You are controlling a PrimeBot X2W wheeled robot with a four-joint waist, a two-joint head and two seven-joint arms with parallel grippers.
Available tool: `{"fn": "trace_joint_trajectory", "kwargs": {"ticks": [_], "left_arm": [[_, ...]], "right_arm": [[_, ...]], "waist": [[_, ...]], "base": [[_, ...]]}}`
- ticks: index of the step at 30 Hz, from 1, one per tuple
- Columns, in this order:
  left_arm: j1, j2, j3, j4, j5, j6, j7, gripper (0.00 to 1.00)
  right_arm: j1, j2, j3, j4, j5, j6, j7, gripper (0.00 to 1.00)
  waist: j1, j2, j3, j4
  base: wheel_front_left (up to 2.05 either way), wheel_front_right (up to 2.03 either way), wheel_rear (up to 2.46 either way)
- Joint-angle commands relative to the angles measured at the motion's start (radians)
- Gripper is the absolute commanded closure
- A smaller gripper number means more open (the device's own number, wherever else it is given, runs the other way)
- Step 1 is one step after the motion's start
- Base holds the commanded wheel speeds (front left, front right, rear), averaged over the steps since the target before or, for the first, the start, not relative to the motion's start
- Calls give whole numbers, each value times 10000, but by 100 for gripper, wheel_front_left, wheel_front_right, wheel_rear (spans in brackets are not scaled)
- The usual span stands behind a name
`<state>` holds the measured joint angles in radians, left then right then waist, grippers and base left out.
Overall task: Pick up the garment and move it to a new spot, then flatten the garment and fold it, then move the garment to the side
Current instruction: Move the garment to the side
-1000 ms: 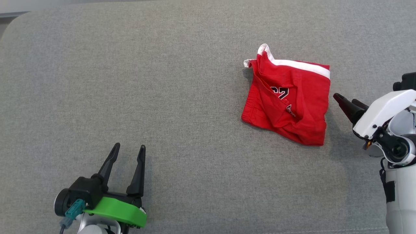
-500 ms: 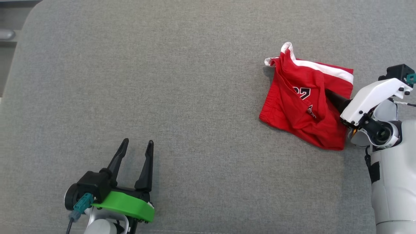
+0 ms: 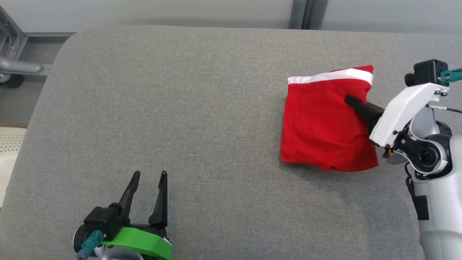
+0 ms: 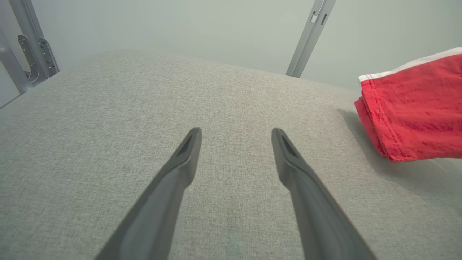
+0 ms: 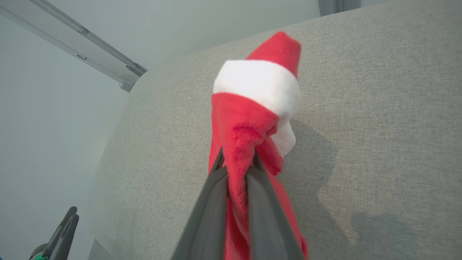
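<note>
Right wrist view: a red fabric garment with a white band (image 5: 252, 108) is seen clamped between the closed fingers of the right gripper (image 5: 237, 156), hanging over the right part of a grey padded fabric surface (image 5: 379, 90). The left gripper (image 3: 149, 174) is held spread and empty, well apart. The folding is judged done; setting aside is left.

Bright, even, diffuse light is seen throughout. A soft shadow is cast by the garment (image 3: 321, 122) toward 5 o'clock on the desk (image 3: 202, 108). In the right wrist view, the nearest cloth is rendered slightly soft.
</note>
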<state>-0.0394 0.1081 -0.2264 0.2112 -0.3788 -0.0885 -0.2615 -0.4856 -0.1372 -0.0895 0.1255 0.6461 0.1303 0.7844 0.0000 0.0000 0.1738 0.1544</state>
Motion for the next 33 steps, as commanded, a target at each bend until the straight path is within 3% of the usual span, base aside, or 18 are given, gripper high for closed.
{"fn": "trace_joint_trajectory", "kwargs": {"ticks": [1,10,21,27,33], "left_arm": [[118,-53,51,-7,66,-79,-42,0],[238,-66,451,-183,321,-194,-42,0],[-443,531,561,-1114,745,-247,154,0],[-936,930,494,-1702,919,-226,684,0],[-1261,1024,314,-1890,913,-249,935,0]], "right_arm": [[163,-16,-83,-107,-87,4,61,100],[489,241,-818,-569,-316,4,479,100],[768,428,-1359,-119,-102,4,69,100],[773,55,-1406,350,-58,4,-360,100],[-33,-864,-1188,900,-460,4,-621,100]], "waist": [[0,0,-170,-49],[0,0,91,-758],[0,0,1233,-3458],[0,0,2013,-4417],[0,0,2476,-4308]], "base": [[0,0,0],[0,0,0],[0,0,0],[0,0,0],[0,0,0]]}}
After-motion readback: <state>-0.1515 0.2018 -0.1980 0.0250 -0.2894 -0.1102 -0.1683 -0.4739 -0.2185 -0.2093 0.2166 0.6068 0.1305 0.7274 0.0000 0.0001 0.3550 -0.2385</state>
